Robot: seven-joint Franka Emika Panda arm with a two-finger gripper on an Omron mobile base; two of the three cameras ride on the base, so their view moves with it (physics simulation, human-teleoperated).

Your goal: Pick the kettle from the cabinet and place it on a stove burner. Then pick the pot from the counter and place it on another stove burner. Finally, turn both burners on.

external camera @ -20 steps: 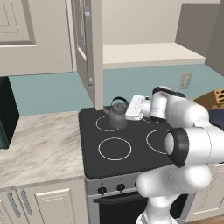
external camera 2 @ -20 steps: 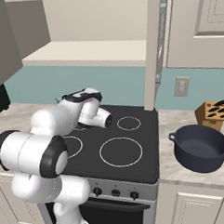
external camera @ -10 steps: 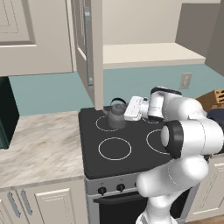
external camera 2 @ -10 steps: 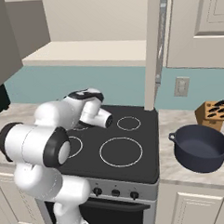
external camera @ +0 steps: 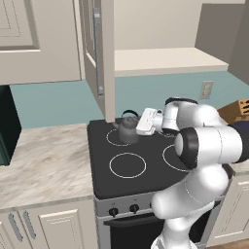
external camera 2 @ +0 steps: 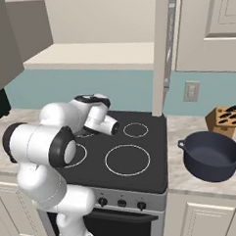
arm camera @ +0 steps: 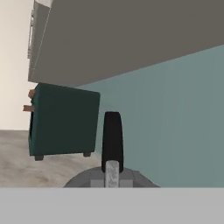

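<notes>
The small dark grey kettle (external camera: 127, 131) sits on the rear left burner (external camera: 121, 137) of the black cooktop (external camera: 151, 168). My gripper (external camera: 138, 121) reaches in from the right at the height of the thin black handle and is shut on it. In the hand view the handle (arm camera: 112, 140) rises edge-on above the lid knob and grey dome of the kettle (arm camera: 94, 179). On the beige counter (external camera 2: 191, 177) right of the stove rests the wide navy pot (external camera 2: 210, 156), apart from the arm. The cabinet shelf (external camera: 165, 61) is bare, and its door (external camera: 99, 53) hangs open.
A knife block (external camera 2: 226, 119) stands behind the pot. The open cabinet door's edge (external camera 2: 161, 54) hangs over the cooktop's rear right corner. A dark green appliance (external camera: 7, 124) sits at the far left of the counter. Stove knobs (external camera: 121, 210) line the front panel.
The kettle has stayed over the rear left burner with the gripper still on its handle. The arm's elbow has shifted slightly; the hand has barely moved.
</notes>
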